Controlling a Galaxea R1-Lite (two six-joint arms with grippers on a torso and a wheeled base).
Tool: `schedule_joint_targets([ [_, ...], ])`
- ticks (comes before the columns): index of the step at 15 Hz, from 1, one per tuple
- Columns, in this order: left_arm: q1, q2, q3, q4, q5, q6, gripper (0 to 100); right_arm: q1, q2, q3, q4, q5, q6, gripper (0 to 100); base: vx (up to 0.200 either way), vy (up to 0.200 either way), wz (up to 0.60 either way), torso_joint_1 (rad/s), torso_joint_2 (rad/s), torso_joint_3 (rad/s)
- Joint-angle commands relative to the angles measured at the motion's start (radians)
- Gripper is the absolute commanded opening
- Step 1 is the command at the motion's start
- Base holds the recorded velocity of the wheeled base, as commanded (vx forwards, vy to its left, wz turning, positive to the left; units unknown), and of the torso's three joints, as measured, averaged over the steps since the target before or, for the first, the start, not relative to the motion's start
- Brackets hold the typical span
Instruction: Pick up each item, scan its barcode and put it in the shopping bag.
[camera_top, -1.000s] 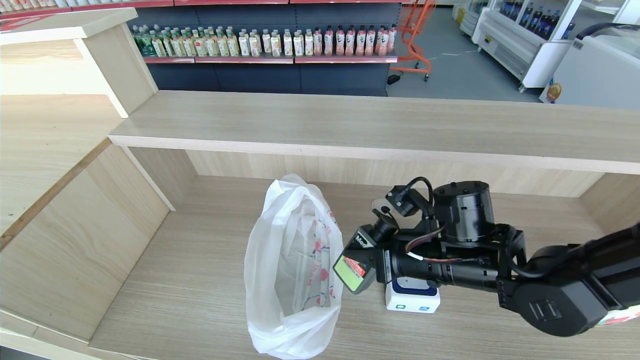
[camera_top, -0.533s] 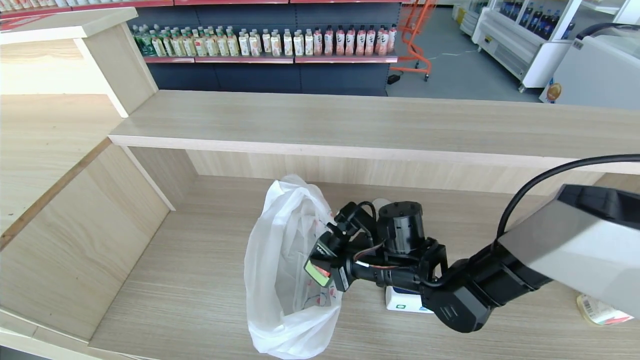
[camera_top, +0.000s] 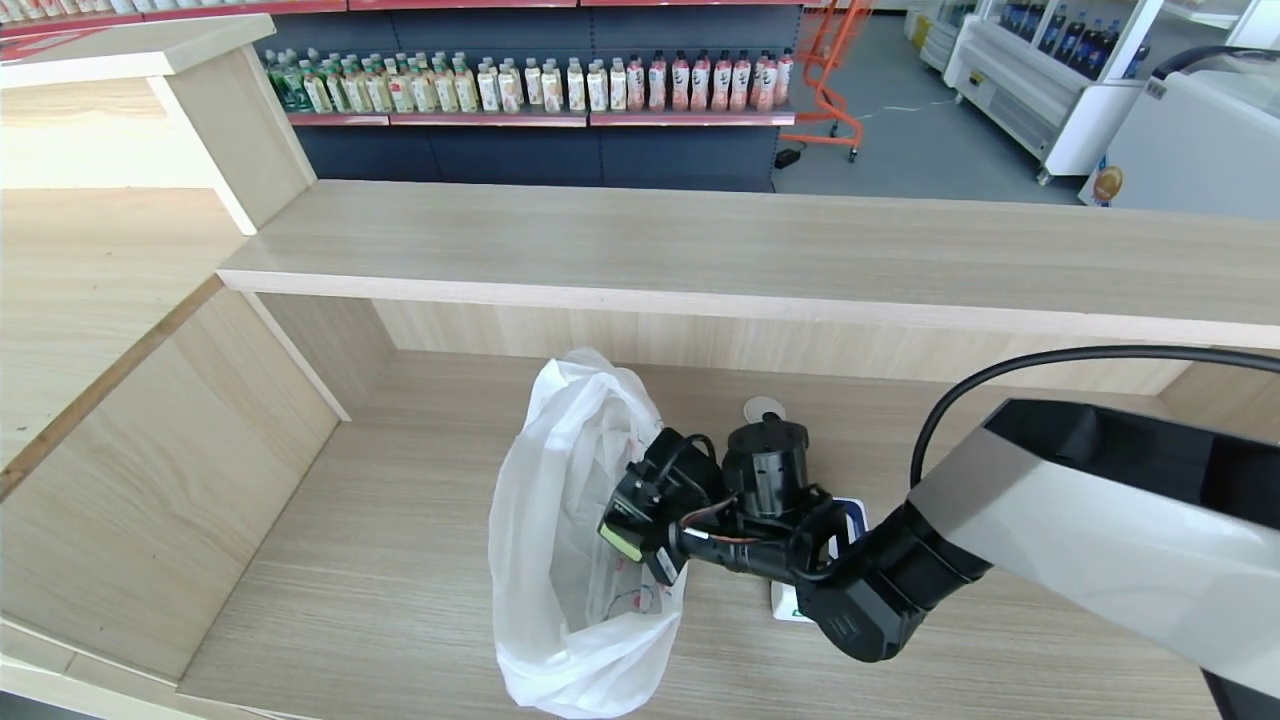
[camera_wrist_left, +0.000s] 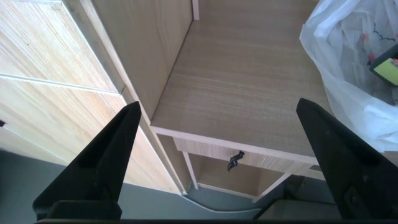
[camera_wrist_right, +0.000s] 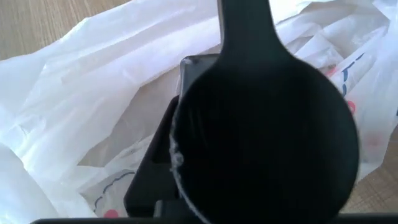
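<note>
Right jaws clenched on green-faced dark pump bottle (camera_top: 620, 537) at white plastic shopping bag (camera_top: 540, 560) mouth; drop pending. Left jaws released.

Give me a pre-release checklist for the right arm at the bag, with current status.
1. Right gripper at the shopping bag mouth: ok, at the opening's right rim.
2. Green-labelled item gripped: ok, held at the gripper tip.
3. Bag mouth open, bag upright: ok.
4. Left gripper clear of the bag: ok, open and well apart from it.
5. Scanner out of the drop path: ok, beside the bag, under the right arm.
6. Barcode scanned: cannot tell.
</note>
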Motion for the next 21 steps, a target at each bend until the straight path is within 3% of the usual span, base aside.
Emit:
schedule_joint_targets([
  [1,0.000,0.000,0.000,0.000,0.001,-0.001,100,-0.011,0.020,0.000,-0.002,0.001,-0.015,0,0.000,0.000,0.00,0.000,0.00,0.000],
  [2,0.000,0.000,0.000,0.000,0.001,-0.001,100,-0.016,0.022,0.000,-0.003,0.002,-0.015,100,0.000,0.000,0.00,0.000,0.00,0.000],
  [5,0.000,0.000,0.000,0.000,0.001,-0.001,100,-0.021,0.000,0.003,0.000,0.005,0.065,100,0.000,0.000,0.00,0.000,0.00,0.000],
  [7,0.000,0.000,0.000,0.000,0.001,-0.001,100,-0.021,-0.084,0.002,0.013,0.030,0.356,100,0.000,0.000,0.00,0.000,0.00,0.000],
  [8,0.000,0.000,0.000,0.000,0.001,-0.001,100,-0.021,-0.118,0.006,0.024,0.039,0.439,100,0.000,0.000,0.00,0.000,0.00,0.000],
  [9,0.000,0.000,0.000,0.000,0.001,-0.001,100,-0.042,-0.228,0.032,0.105,0.063,0.593,100,0.000,0.000,0.00,0.000,0.00,0.000],
  [11,0.000,0.000,0.000,0.000,0.001,-0.001,100,-0.076,-0.317,0.063,0.173,0.065,0.646,100,0.000,0.000,0.00,0.000,0.00,0.000],
  [12,0.000,0.000,0.000,0.000,0.001,0.001,100,-0.140,-0.497,0.166,0.288,0.076,0.743,100,0.000,0.000,0.00,0.000,0.00,0.000],
  [15,0.000,0.000,0.000,0.000,0.001,0.001,100,-0.200,-0.826,0.347,0.507,0.171,0.717,100,0.000,0.000,0.00,0.000,0.00,0.000],
  [17,0.000,0.000,0.000,0.000,0.001,-0.001,100,-0.235,-0.961,0.393,0.604,0.160,0.685,100,0.000,0.000,0.00,0.000,0.00,0.000],
  [19,0.000,0.000,0.000,0.000,0.001,0.001,100,-0.298,-1.000,0.408,0.705,0.113,0.539,100,0.000,0.000,0.00,0.000,0.00,0.000],
  [20,0.000,0.000,0.000,0.000,0.001,-0.001,100,-0.377,-0.998,0.440,0.730,0.005,0.418,100,0.000,0.000,0.00,0.000,0.00,0.000],
  [21,0.000,0.000,0.000,0.000,0.001,-0.001,100,-0.416,-1.003,0.454,0.710,-0.003,0.421,100,0.000,0.000,0.00,0.000,0.00,0.000],
])
